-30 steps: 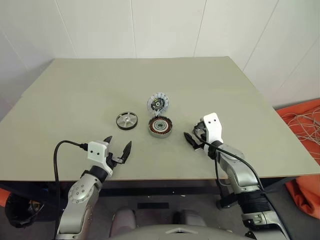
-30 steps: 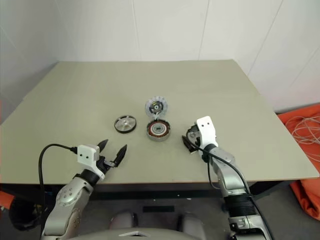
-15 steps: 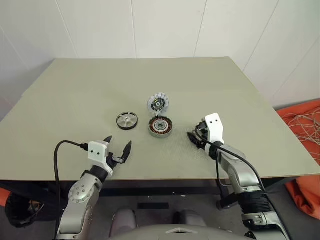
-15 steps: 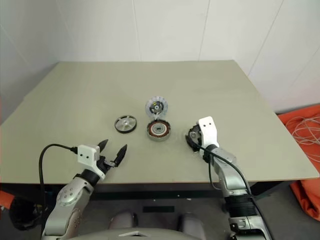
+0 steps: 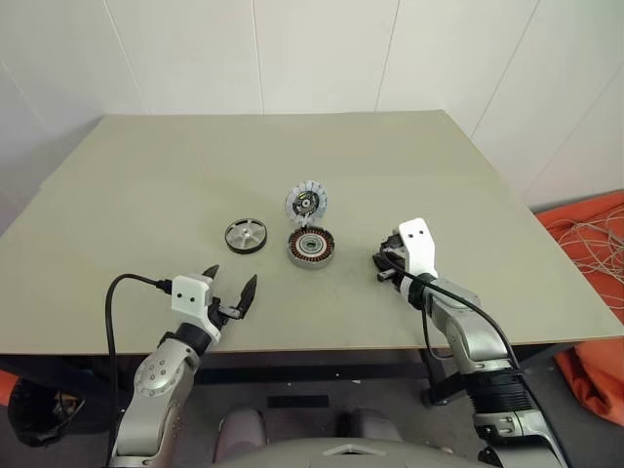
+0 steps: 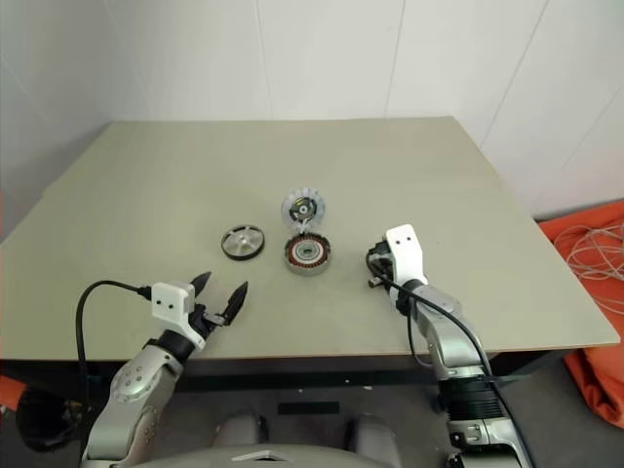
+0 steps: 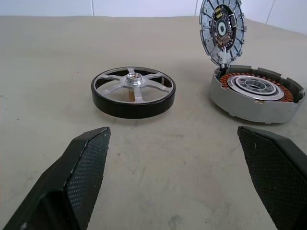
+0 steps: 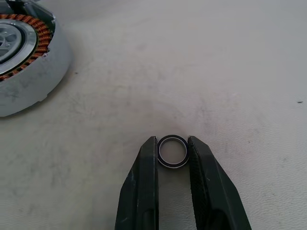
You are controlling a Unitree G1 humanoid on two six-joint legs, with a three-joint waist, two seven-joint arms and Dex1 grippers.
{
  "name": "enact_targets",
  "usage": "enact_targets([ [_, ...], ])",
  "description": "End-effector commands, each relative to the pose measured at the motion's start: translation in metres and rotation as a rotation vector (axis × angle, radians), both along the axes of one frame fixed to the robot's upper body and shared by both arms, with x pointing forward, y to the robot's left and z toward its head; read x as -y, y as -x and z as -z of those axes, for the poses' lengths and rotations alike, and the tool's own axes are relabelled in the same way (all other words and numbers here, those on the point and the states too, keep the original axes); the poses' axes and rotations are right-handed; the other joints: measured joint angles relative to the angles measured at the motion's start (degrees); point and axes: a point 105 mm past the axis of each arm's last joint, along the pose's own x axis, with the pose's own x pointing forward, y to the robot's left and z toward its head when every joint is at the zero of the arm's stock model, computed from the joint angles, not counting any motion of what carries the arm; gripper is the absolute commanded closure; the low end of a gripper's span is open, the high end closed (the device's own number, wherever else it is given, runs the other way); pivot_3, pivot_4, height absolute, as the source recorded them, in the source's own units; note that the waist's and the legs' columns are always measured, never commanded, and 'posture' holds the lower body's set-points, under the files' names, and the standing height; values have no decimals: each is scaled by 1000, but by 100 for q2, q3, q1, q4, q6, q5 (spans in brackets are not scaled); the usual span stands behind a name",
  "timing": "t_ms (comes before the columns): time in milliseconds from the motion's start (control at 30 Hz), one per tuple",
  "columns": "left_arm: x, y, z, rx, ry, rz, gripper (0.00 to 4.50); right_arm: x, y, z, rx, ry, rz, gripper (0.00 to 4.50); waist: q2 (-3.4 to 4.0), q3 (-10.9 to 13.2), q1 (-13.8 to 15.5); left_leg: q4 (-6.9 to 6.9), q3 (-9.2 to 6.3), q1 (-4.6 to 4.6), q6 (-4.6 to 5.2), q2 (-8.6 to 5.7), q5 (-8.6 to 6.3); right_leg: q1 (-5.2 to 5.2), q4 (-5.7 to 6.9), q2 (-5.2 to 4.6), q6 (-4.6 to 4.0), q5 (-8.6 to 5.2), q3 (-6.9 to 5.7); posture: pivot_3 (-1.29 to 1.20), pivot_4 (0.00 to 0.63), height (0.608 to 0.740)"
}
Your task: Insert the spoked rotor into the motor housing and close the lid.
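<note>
So your right pincer (image 8: 172, 152) has its two black fingers pinched in on a small thin ring with a dark rim (image 8: 172, 152), down on the pale olive worktop (image 5: 146, 185). The ring sits right between the fingertips, touching both.

Your left pincer (image 5: 228, 286) is spread wide, holding nothing, and hovers near the front edge of the worktop, well apart from the parts.

The squat round grey metal motor housing (image 5: 312, 247), with its ring of copper-brown windings around a silver centre bearing, sits about mid-worktop, near your right pincer and to its left. Its round silvery lid (image 5: 306, 203) is joined at the housing's far edge and stands up open, so you see the inner face with white segments around a dark, green-flecked centre.

The small flat spoked rotor (image 7: 133, 91), black rim with shiny silver spokes and hub, lies flat on the worktop just left of the housing, not touching it. From the left wrist view it's straight ahead between the open fingers.
</note>
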Motion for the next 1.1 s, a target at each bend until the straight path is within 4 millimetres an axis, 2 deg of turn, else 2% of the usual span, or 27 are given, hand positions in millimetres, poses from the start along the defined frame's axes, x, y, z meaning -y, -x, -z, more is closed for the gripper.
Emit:
enact_targets([
  [33, 1, -1, -13, 48, -2, 5, 0, -29, -1, -32, 109, -52, -145, 3932, 4, 2, 2, 0, 0, -2, 0, 0, 0, -2, 0, 0, 0, 0, 0, 0, 0, 740],
  [167, 1, -1, -12, 46, 0, 4, 0, -46, 0, -49, 153, -77, -244, 3932, 6, 4, 14, 0, 0, -6, 0, 0, 0, -4, 1, -3, 0, 0, 1, 0, 0, 740],
  [367, 1, -1, -12, 45, 2, 2, 0, -60, -5, -58, 183, -59, -313, 3932, 6, 4, 14, 0, 0, -5, 0, 1, 0, -3, 3, -3, -1, 0, 2, 0, 0, 740],
  [633, 0, -1, -12, 48, 1, -11, 0, -84, -9, -48, 156, -60, -413, 3932, 6, 4, 12, 1, 0, -6, 0, 0, 0, -4, 5, -3, -2, 1, 2, 0, 0, 740],
  [1100, 0, 1, -10, 47, 3, -20, 0, -100, -20, -40, 147, -60, -418, 3932, 6, 4, 12, 2, -1, -6, -1, 1, 0, -5, 9, -4, -2, 1, 2, 0, 0, 740],
])
